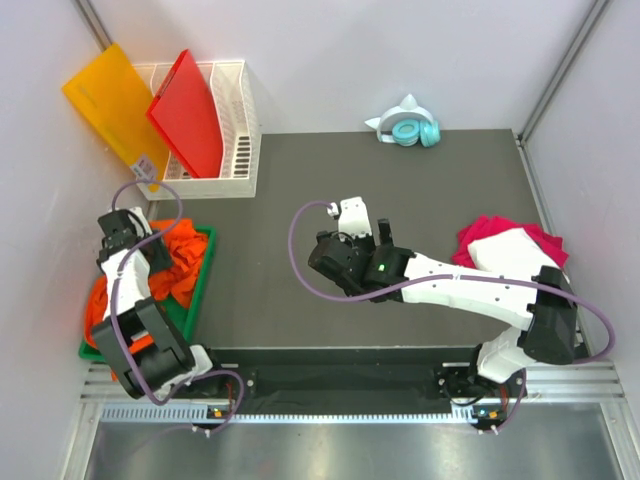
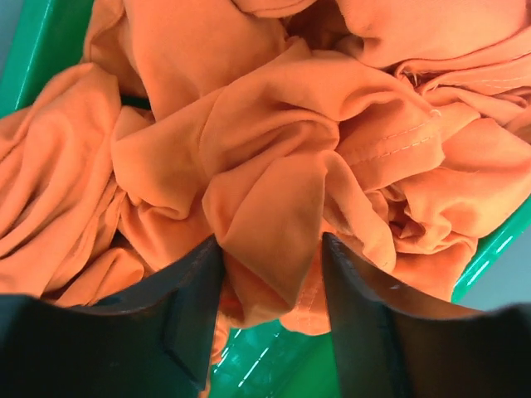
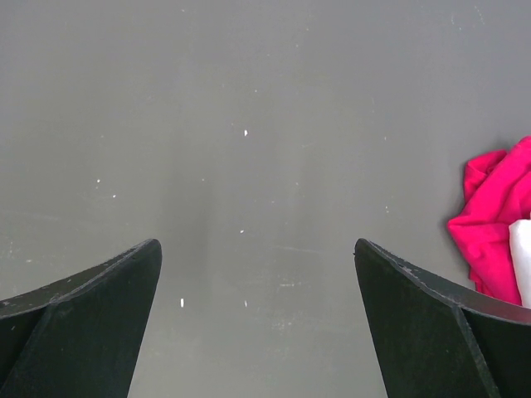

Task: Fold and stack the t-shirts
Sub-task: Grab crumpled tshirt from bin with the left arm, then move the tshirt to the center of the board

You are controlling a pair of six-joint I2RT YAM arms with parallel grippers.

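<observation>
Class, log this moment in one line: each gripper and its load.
left gripper: pinching orange t-shirt fold in green tray | right gripper: open above table, empty

Red board (image 1: 187, 112) in white rack (image 1: 243, 120), yellow board (image 1: 110, 100) beside; teal headphones (image 1: 412, 131)

The left end effector (image 1: 160, 247) rests among orange t-shirts (image 1: 186, 266) heaped in a green tray (image 1: 203, 277).

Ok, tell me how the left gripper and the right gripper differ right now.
The left gripper has a fold of an orange t-shirt pinched between its fingers; the right gripper holds nothing. The left gripper's jaws stand narrower than the right gripper's, which gape wide. The left gripper is at the green tray, the right gripper over the dark table. Both have dark fingers.
</observation>
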